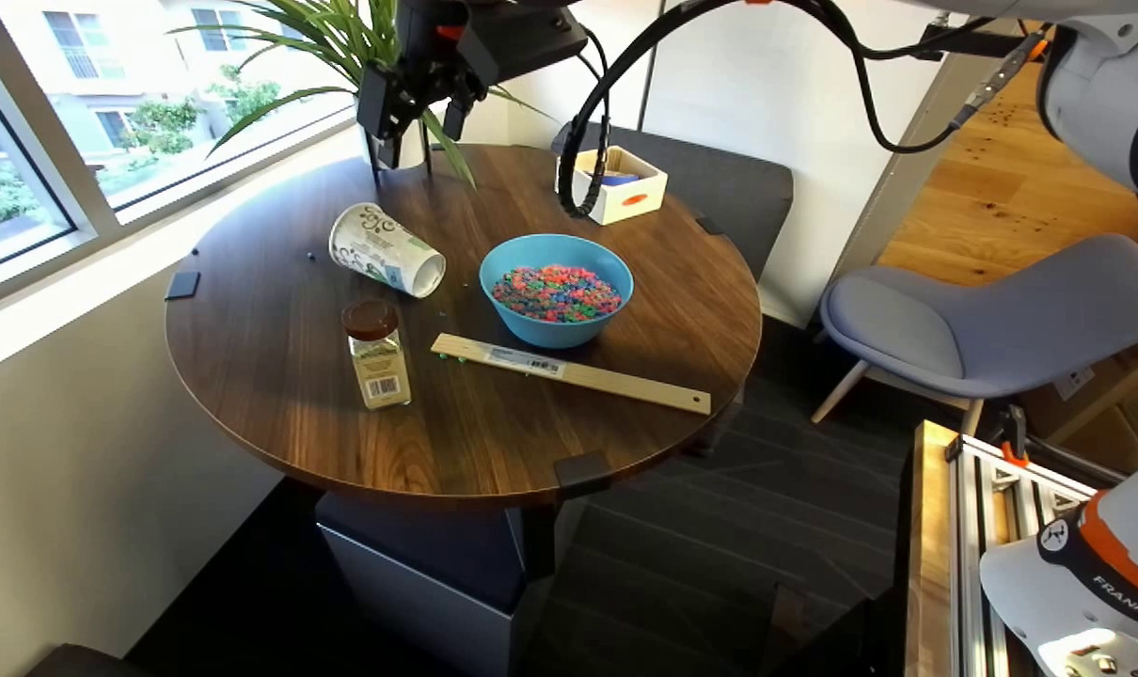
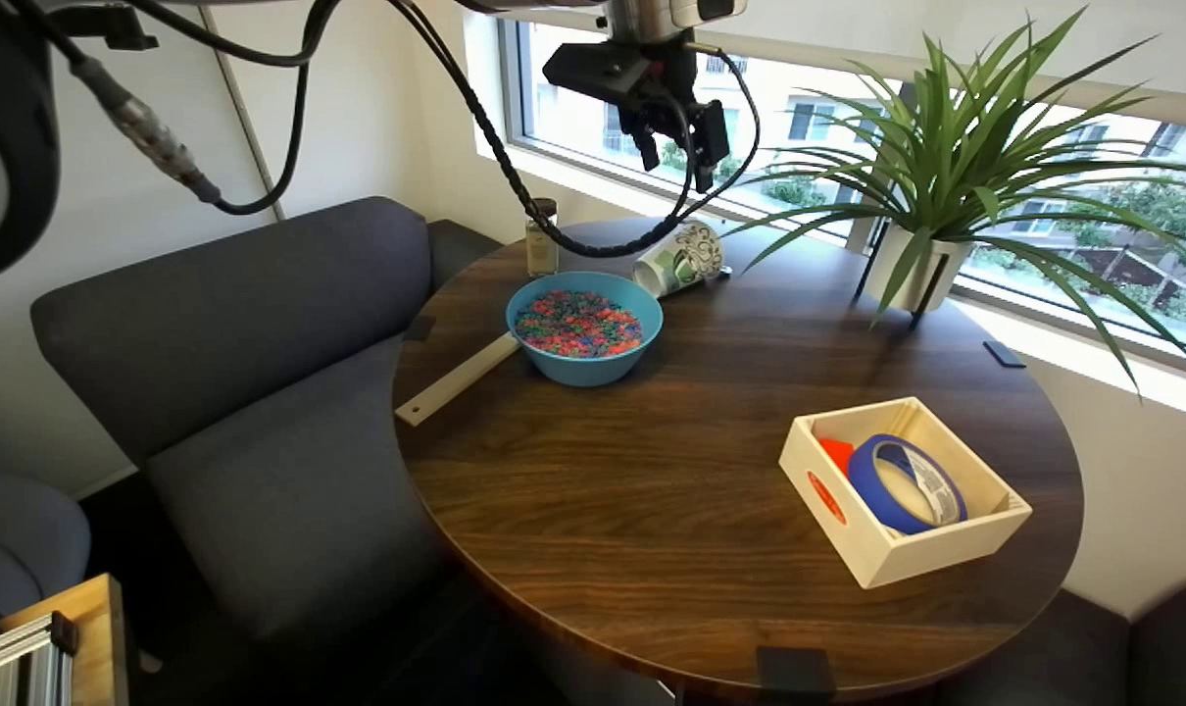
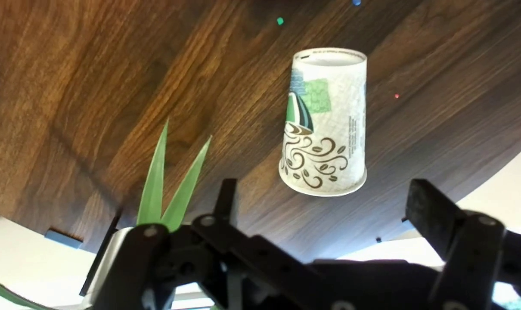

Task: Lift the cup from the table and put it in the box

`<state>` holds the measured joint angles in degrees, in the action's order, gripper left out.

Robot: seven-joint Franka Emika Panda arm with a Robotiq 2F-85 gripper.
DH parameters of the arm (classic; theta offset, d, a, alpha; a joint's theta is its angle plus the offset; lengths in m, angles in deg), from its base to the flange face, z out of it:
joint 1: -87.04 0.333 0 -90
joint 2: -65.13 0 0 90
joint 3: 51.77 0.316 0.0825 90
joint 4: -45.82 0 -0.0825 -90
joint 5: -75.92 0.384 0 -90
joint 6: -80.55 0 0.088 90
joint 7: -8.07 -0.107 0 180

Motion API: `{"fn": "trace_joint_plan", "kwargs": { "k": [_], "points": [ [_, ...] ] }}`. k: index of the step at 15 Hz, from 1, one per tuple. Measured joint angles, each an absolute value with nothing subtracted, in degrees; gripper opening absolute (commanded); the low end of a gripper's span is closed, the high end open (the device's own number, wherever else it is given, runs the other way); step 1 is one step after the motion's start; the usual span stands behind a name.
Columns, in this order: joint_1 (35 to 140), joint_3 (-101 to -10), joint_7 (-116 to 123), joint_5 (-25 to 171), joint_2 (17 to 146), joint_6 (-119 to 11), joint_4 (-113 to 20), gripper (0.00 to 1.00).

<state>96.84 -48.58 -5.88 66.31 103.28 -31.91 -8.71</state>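
Brown-swirled, green-patched white cup (image 3: pixel 325 122)

There lies the white paper cup (image 3: pixel 325 125) on the dark table (image 3: pixel 200 73), wide end toward the gripper (image 3: pixel 323 202), whose fingers (image 3: pixel 430 211) stand well apart. Green leaves (image 3: pixel 153 189) poke in at near left; a red speck (image 3: pixel 397 96) lies right.

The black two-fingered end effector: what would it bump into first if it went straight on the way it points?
Probably the white tapered paper cup with swirly print, lying on its side and showing below the end effector in both exterior views. Depth is unclear, though; standing open, it might straddle the cup.
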Motion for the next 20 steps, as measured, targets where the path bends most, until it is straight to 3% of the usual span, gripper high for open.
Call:
{"fn": "trace_joint_plan", "kwargs": {
  "k": [8,20],
  "points": [
    [101.7,-55.8,-27.7,59.4,114.8,-43.9,0.7,1.00],
    [104.4,-59.3,-31.4,57.8,123.8,-32.1,13.8,1.00]
  ]
}}
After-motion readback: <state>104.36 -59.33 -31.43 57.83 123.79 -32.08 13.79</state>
